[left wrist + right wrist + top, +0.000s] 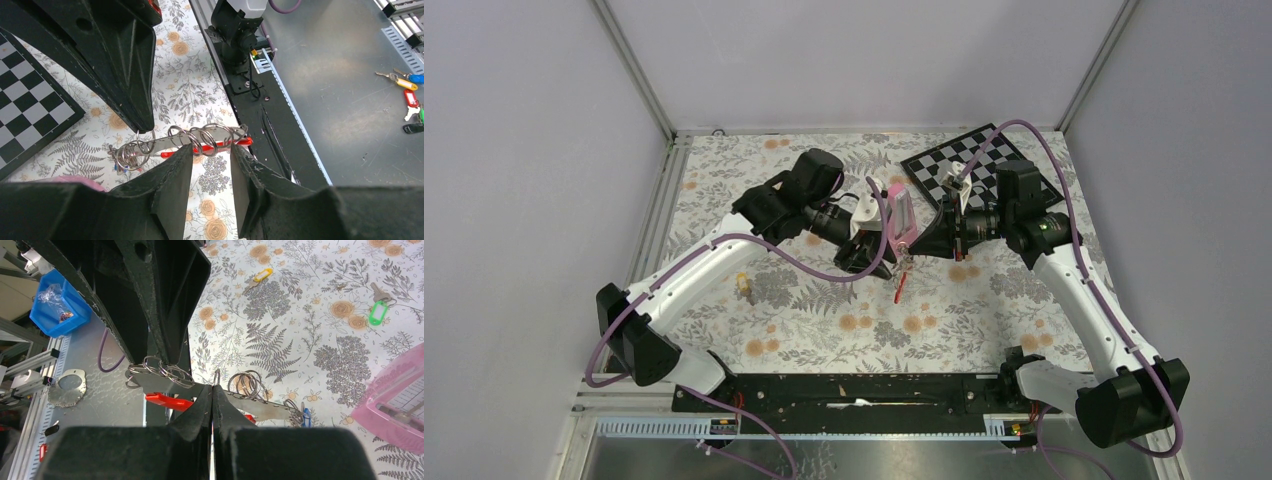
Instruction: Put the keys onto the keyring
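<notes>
My left gripper (211,150): jaws part-closed, not yet grasping keyring (161,145). My right gripper (213,388): jaws clenched tight, pinching split ring (216,375) at keyring's grey bar. Keyring held in air over middle of table (824,330), nearer far edge, just beside pink case (901,213). More rings bunched along bar. Yellow-tagged key (744,288) lies toward left edge.

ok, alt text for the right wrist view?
The right gripper, shut, pinches a split ring at the keyring, whose grey bar carries more rings and is not yet held by the left gripper. A yellow-tagged key and a green-tagged key lie on floral cloth; pink case at right.
</notes>
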You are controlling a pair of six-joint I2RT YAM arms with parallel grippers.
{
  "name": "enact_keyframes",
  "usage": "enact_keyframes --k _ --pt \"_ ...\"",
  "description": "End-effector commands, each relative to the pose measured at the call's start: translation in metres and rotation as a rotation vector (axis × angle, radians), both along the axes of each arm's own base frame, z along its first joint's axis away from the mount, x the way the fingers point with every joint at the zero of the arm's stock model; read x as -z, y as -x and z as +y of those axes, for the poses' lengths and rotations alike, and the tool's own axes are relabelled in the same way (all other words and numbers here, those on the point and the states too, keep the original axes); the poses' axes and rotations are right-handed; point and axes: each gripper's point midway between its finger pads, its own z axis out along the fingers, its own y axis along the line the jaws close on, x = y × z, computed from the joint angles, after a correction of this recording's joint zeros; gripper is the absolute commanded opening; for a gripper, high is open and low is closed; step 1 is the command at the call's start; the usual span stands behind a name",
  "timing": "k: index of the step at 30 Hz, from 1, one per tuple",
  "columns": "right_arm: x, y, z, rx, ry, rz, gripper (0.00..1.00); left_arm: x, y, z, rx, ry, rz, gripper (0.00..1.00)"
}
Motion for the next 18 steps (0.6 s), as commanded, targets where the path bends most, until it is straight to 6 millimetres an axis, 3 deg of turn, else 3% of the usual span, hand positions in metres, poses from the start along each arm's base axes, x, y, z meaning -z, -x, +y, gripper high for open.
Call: enact_keyframes --k 1,18 --pt "-0.0047 -0.0017 0.0003 -0.008 -0.023 -0.019 0.00 -0.0189 -0.0078 -0.0082 -0.005 0.048 -0.061 0.38" --pt "0.0031 0.0008 -0.0017 -0.007 -0.016 -0.019 0.00 -0.0195 -0.0125 -0.0079 -0.028 0.043 -0.088 0.06"
